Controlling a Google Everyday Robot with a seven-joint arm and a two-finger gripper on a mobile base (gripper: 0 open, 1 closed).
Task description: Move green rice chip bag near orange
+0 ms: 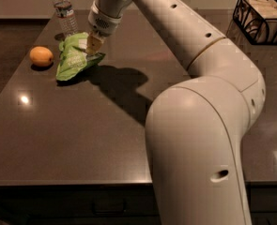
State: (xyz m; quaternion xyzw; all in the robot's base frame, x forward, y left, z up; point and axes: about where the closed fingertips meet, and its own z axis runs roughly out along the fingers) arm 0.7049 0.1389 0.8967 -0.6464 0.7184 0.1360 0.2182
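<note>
Pinching the upper right edge of the green rice chip bag (73,59), the gripper (94,44) points down at the far left part of the table (81,139). Its two yellowish fingers sit close together with bag material between them, so it reads as closed on the bag, not spread. The held edge is raised a bit; the lower left end of the bag rests on the tabletop and the bag slopes down toward the near left. White label patch faces up, just left of the fingers.

The bag lies just right of the orange (41,56), with a narrow strip of dark table between them, not touching. The orange sits on the table near the left edge with a small shadow under it.

Counts: one bag, one orange, one gripper on one white arm (199,102), whose big elbow housing fills the right foreground. One clear water bottle (64,13), upright, stands behind the bag near the far edge; its base is close to the bag's top, contact unclear. One black wire basket (265,18) stands at the far right with something tan inside.
</note>
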